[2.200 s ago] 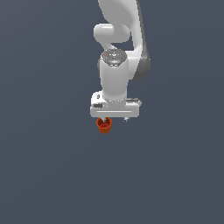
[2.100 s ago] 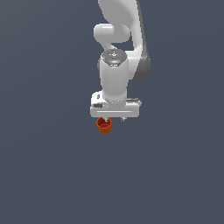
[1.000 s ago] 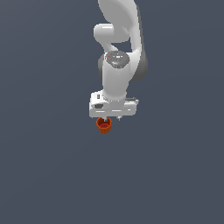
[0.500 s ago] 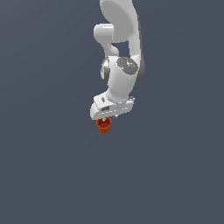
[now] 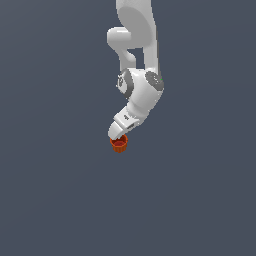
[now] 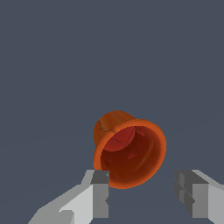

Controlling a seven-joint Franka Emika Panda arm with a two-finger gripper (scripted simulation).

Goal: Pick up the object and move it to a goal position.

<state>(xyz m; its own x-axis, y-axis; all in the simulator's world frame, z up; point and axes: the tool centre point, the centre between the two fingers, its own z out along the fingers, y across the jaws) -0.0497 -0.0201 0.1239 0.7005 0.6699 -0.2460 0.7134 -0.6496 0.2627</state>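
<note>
Where the white jointed robot arm (image 5: 141, 95) bends down from the top of the exterior view, its wrist is turned so that the gripper (image 5: 117, 136) points down and toward the exterior view's left, ending directly above the small orange-red tapered cup with a thicker rim (image 5: 119, 144). In that view the cup touches the gripper's tip, and its rim faces upward toward the hand. The surroundings are a plain dark grey-blue surface (image 5: 55, 190) with no visible edge, so whether the cup rests on it or is lifted clear cannot be told.

In the wrist view the cup (image 6: 130, 152) lies tilted, its open mouth turned toward the camera and its narrower closed base pointing away. The interior shows only the cup's own darker red walls and floor; nothing lies inside it. The gripper (image 6: 146, 194) has its two grey-tipped white fingers (image 6: 100, 195) spread wide apart. One fingertip sits just at the cup's rim, seeming to overlap it, while the other stands apart from the cup with dark surface showing between them. The jaws are therefore open and do not clamp the cup.
</note>
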